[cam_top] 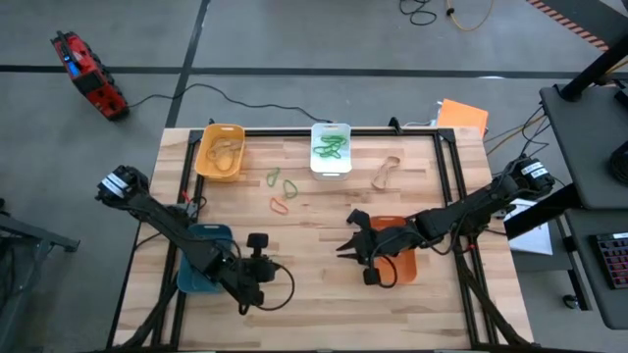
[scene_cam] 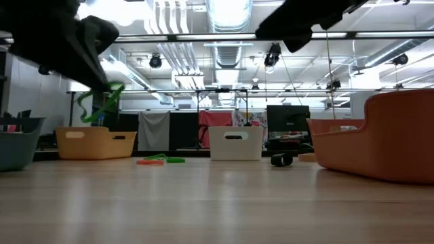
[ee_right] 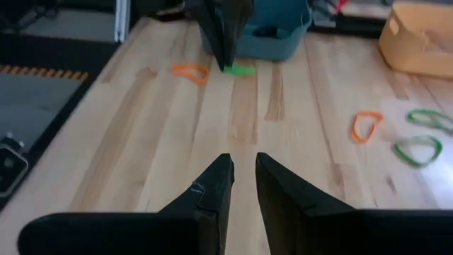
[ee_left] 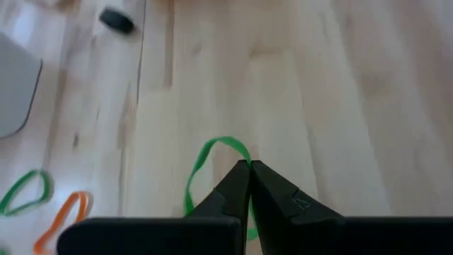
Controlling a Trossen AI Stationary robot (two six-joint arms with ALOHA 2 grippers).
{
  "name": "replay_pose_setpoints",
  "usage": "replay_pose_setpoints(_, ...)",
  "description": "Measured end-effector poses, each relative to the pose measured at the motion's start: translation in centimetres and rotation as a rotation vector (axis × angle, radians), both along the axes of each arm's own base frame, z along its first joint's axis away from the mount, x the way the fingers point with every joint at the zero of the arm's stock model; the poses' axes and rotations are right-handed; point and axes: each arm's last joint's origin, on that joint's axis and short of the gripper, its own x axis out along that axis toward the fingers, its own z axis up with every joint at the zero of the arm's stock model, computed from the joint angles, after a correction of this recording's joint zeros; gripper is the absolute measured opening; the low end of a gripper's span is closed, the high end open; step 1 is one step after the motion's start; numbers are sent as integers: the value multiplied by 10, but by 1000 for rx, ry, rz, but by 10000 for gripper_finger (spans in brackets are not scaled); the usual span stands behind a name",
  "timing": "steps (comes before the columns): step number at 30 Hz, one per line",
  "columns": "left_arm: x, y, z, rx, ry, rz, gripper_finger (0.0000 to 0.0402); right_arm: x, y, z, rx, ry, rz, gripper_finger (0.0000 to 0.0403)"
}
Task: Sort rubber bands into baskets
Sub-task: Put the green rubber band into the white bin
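Left gripper (ee_left: 249, 166), lower centre of the wrist frame, is clenching a green band (ee_left: 205, 159); carrying step underway. Next: white basket (cam_top: 331, 149), upper centre. Right gripper (ee_right: 242, 166) is moving, slightly parted, empty.

A light wooden counter (cam_top: 314, 294) with a black frame stands on a grey floor (cam_top: 294, 39). A red device (cam_top: 86, 74) lies on the floor, its black cable (cam_top: 196, 90) trailing toward the counter. An orange sheet (cam_top: 463, 116) sits at the far right corner.
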Motion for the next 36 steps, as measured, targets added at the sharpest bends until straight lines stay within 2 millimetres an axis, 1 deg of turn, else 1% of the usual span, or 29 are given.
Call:
replay_pose_setpoints(3,1,-3,9,-41,-52,-30,0,1,0,3,-20,-34,15,58)
replay_pose_setpoints(7,3,-2,19,-52,-99,-85,0,7,2,3,-114,-99,51,58)
replay_pose_setpoints(10,9,1,34,-109,-187,-121,0,17,5,0,-195,-187,78,58)
replay_pose_setpoints(13,12,-1,47,-195,-275,-162,0,27,9,-5,-267,-272,104,59)
replay_pose_setpoints(16,14,-4,56,-265,-336,-185,0,36,13,-13,-316,-326,119,71)
replay_pose_setpoints(19,14,-4,56,-284,-344,-174,0,47,17,-16,-322,-329,131,95)
replay_pose_setpoints(23,15,-3,55,-313,-341,-141,0,63,24,-16,-375,-345,156,133)
replay_pose_setpoints(29,18,-2,50,-305,-326,-123,0,88,34,-19,-403,-354,217,181)
replay_pose_setpoints(33,18,-3,50,-309,-329,-120,0,102,40,-21,-476,-311,248,194)
replay_pose_setpoints(36,18,-3,50,-309,-329,-120,0,112,43,-22,-492,-277,260,188)
